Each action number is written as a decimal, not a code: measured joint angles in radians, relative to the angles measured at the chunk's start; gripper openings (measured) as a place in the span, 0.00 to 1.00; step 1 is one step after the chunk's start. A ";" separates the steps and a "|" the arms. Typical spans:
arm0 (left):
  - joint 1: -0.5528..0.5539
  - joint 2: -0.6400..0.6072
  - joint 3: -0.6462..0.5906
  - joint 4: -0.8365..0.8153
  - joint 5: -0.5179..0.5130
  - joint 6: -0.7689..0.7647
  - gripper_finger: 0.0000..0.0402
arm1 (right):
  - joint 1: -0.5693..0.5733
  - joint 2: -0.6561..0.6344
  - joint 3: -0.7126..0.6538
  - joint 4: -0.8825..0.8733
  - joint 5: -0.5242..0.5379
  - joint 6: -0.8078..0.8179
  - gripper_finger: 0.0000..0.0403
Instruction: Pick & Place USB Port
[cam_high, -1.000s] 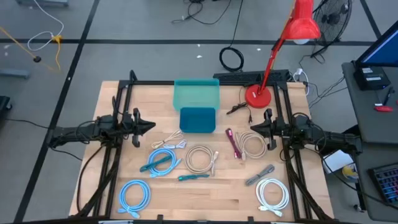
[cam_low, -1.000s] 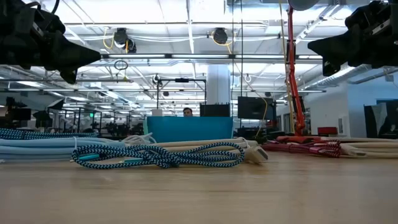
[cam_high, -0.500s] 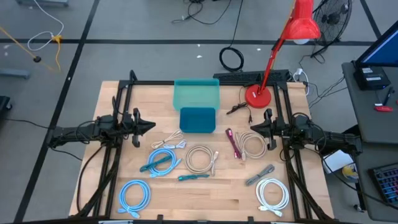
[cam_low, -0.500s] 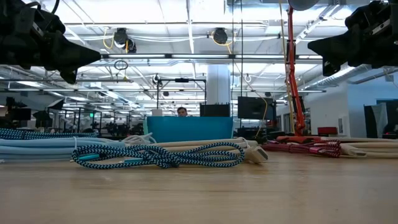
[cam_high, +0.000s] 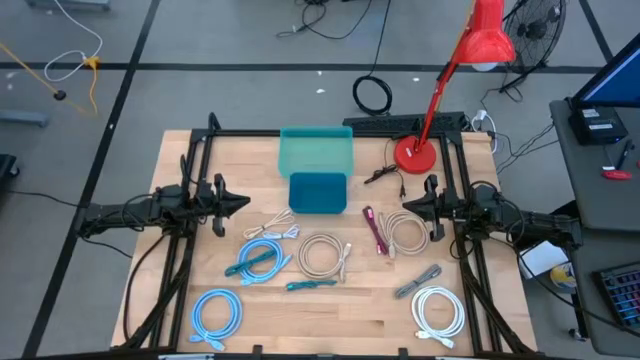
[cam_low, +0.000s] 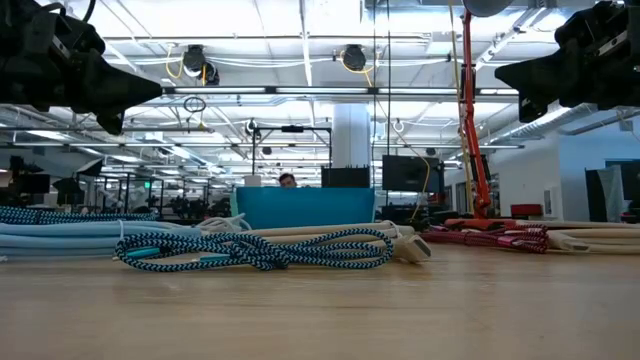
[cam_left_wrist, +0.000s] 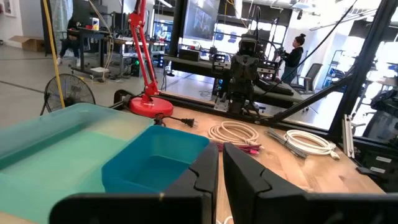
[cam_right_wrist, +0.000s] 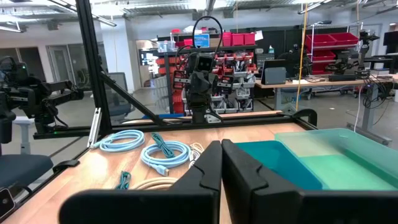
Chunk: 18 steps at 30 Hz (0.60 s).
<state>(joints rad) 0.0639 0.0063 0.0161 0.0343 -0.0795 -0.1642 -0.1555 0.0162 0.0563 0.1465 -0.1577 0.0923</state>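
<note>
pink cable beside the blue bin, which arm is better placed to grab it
Right, probably. The pink cable lies just inboard of the right claw, while the left claw waits across the table with the blue bin between. Both claws are shut and raised.

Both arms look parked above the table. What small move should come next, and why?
Probably lower the right claw toward the beige cable coil just beside it. Both claws are shut and hold nothing, every cable lies on the table, and the blue bin looks empty. The left claw waits opposite.
</note>
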 joint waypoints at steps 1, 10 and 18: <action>0.000 0.000 0.000 0.000 0.000 0.000 0.06 | 0.000 0.000 0.000 0.000 0.000 0.000 0.00; 0.000 0.000 0.000 0.000 0.000 0.000 0.06 | 0.000 0.000 0.000 0.000 0.000 0.000 0.00; 0.000 0.000 0.000 0.000 0.000 0.000 0.06 | 0.000 0.000 0.000 0.079 0.000 0.232 0.00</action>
<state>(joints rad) 0.0643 0.0063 0.0161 0.0341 -0.0797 -0.1642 -0.1555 0.0166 0.0563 0.2255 -0.1574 0.3239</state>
